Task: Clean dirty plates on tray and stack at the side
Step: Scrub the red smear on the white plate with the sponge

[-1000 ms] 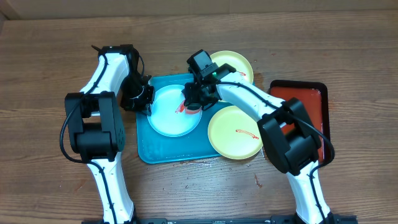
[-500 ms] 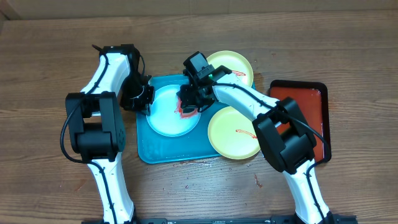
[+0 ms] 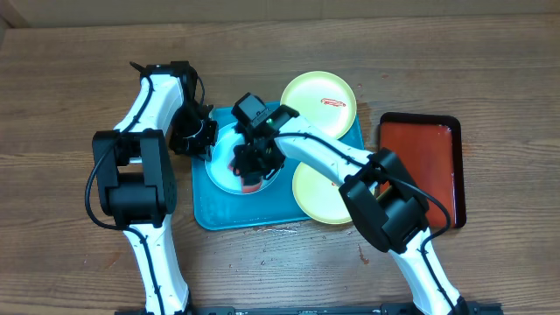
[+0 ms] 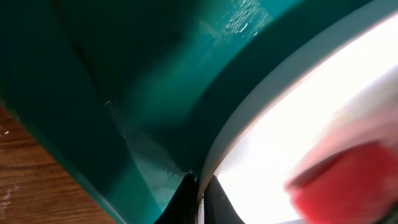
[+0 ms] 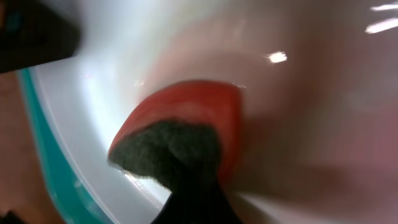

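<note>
Right gripper (image 3: 250, 166), clamped on a red dark-faced sponge (image 5: 177, 127), hides much of the light blue round plastic plate (image 3: 220, 168) in the teal rectangular plastic tray (image 3: 245, 215), left gripper (image 4: 200, 191) pinching its rim.

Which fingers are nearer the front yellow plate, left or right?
Right. The right fingers, holding a sponge on the light blue plate, sit just left of the front yellow plate. The left fingers pinch that blue plate's opposite rim, farther away.
</note>
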`<state>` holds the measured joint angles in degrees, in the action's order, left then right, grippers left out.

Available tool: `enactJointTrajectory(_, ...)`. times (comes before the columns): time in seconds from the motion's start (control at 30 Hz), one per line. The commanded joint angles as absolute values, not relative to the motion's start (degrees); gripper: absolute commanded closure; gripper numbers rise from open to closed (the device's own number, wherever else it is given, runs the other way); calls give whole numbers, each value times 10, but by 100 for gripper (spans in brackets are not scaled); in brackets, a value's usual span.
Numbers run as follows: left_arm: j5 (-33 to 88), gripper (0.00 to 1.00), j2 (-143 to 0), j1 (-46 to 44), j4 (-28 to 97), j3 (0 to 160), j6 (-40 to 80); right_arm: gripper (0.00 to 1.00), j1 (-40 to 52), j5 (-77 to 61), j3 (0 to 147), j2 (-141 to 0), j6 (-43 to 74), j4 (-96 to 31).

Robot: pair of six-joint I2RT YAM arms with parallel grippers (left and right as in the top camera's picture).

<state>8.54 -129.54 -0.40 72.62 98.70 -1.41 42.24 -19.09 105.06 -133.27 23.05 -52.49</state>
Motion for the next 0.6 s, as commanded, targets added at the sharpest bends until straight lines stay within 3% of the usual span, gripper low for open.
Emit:
enactJointTrajectory(0.0, 75, 96, -1305, -11, 704, 982, -7, 96, 381, -28, 1098, -1345, 225, -549)
enactJointTrajectory(0.23, 75, 96, -1305, -11, 702, 982, -7, 96, 361, 96, 1110, -1349, 194, -513)
enactJointTrajectory(0.57, 75, 95, -1305, -11, 693, 982, -6, 96, 407, -51, 1110, -1374, 160, -493)
